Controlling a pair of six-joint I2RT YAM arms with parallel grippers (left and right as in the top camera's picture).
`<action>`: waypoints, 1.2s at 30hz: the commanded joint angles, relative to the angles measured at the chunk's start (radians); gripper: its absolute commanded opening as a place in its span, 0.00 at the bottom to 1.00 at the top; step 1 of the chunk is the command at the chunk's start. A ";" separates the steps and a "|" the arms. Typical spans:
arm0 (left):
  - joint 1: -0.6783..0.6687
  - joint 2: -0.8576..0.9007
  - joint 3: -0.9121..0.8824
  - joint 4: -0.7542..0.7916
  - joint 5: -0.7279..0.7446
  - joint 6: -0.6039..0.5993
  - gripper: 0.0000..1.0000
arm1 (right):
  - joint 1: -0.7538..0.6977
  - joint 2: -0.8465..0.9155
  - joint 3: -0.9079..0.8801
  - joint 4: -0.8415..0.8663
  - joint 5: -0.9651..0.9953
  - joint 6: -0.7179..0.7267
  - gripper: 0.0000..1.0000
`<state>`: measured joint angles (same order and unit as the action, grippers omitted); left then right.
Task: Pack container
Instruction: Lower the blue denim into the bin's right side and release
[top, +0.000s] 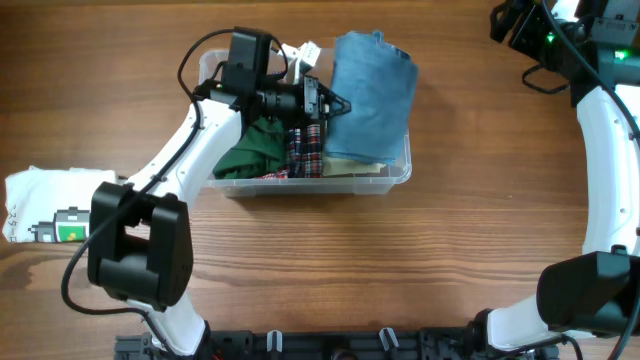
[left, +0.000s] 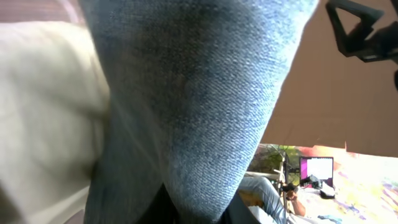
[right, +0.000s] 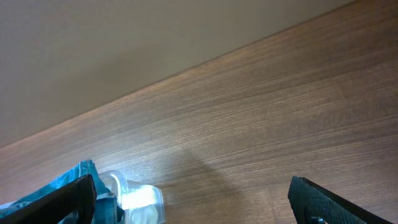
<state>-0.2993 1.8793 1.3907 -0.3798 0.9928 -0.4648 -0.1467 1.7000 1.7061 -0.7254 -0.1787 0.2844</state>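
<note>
The container (top: 400, 172) is a clear plastic bin in the middle of the table. It holds a green garment (top: 250, 150), a plaid cloth (top: 305, 150) and a beige cloth (top: 355, 168), and a blue denim garment (top: 372, 95) is held above its right half. My left gripper (top: 325, 103) hovers over the bin's middle, shut on the denim's left edge. The left wrist view is filled by the denim (left: 199, 93) next to the beige cloth (left: 43, 112). My right gripper (top: 510, 25) hangs open at the far right, well off the bin; its corner (right: 140, 202) shows between the fingers (right: 62, 202).
A folded white cloth (top: 55, 200) with a small green and black tag lies at the table's left edge. Bare wooden table (top: 480, 230) surrounds the bin. The arm bases stand along the front edge.
</note>
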 joint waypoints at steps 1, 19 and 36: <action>0.021 0.015 -0.053 0.006 0.001 0.016 0.04 | 0.002 0.011 -0.006 0.003 0.007 0.007 1.00; 0.069 -0.032 -0.099 0.038 -0.025 0.016 0.71 | 0.002 0.011 -0.006 0.003 0.007 0.007 1.00; -0.063 -0.360 -0.066 -0.081 -0.562 0.069 0.56 | 0.002 0.011 -0.006 0.003 0.007 0.007 1.00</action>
<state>-0.2882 1.4887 1.3159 -0.4610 0.6472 -0.4290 -0.1467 1.7000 1.7061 -0.7250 -0.1787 0.2844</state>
